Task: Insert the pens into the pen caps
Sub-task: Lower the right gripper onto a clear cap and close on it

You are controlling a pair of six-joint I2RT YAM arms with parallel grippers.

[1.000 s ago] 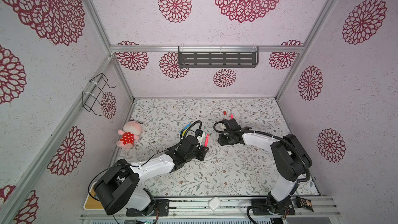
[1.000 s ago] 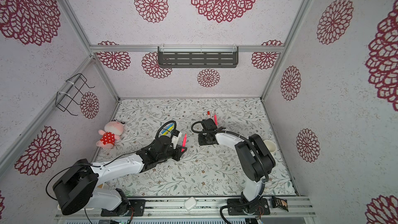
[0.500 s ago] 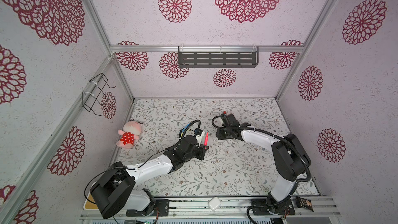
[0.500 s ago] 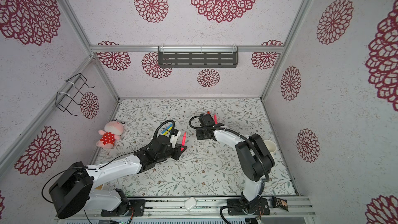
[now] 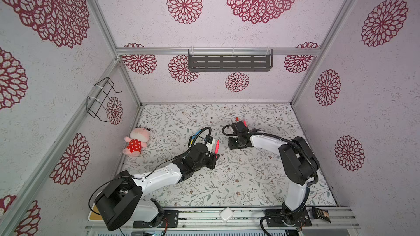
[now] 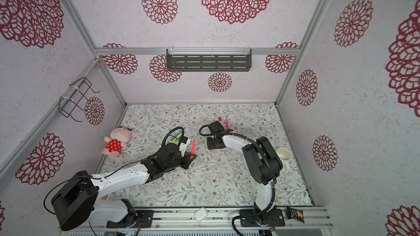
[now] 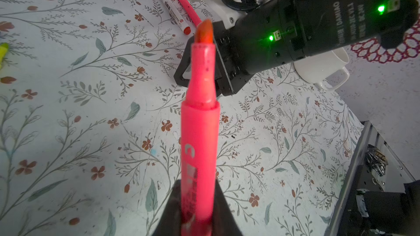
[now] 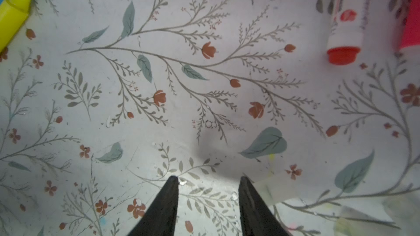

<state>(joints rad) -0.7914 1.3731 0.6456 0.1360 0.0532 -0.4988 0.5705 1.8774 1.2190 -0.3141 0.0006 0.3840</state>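
The left hand (image 7: 197, 191) is shut tight on the lower barrel of a pink pen (image 7: 200, 121). The pen stands up out of the hand, its long axis running straight away from it. Its bare tip is on top, pointing toward the right arm's wrist. In a top view it rises near the middle of the counter (image 5: 227, 178).

The right hand (image 8: 208, 179) hangs low over the counter, fingers partway apart and nothing between them. A pale see-through shape (image 8: 280, 188), probably a cap though too blurred to be sure, lies flat just beside one finger, outside the gap. The right hand is by far the nearer, and I judge it must sidestep to straddle the shape. A white marker (image 8: 345, 30) and a yellow pen (image 8: 13, 12) lie well apart, leaving open room.
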